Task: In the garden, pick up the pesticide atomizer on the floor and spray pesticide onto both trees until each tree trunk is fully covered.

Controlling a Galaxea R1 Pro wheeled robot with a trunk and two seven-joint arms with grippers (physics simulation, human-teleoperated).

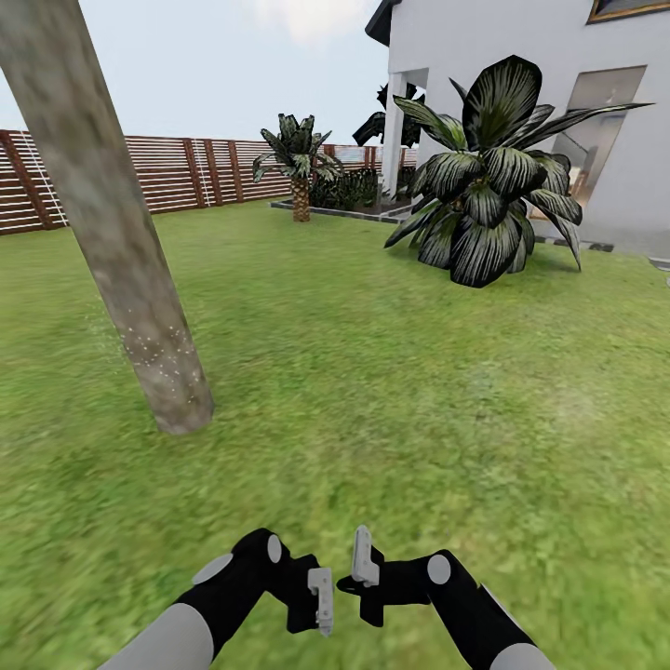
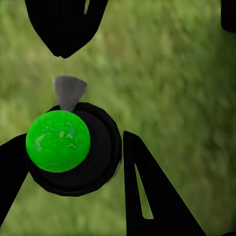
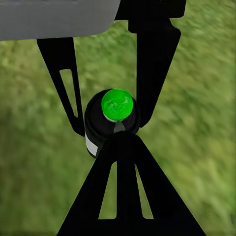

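The pesticide atomizer (image 2: 98,157) sits off the grass (image 1: 419,419), between the two fingers of the left end effector (image 1: 323,603). Both fingers press its black body, so I judge it gripped. The right end effector (image 1: 361,558) hangs just beside it. Its fingers look closed and apparently clear of the bottle, though black on black makes contact hard to rule out.

The atomizer looks like a small, rigid, light bottle with a smooth round body that could twist in a loose grip. The best hold is probably across the black body below the green cap (image 3: 117,104), leaving the grey nozzle (image 2: 69,91) unblocked and aimed outward.

The wrist views give the bottle's cap, nozzle and finger placement. The head view gives the target instead: the thick leaning tree trunk (image 1: 130,279) stands far left, well apart from both arms. White pesticide specks (image 1: 154,358) dot only its lower part, so coverage looks incomplete.
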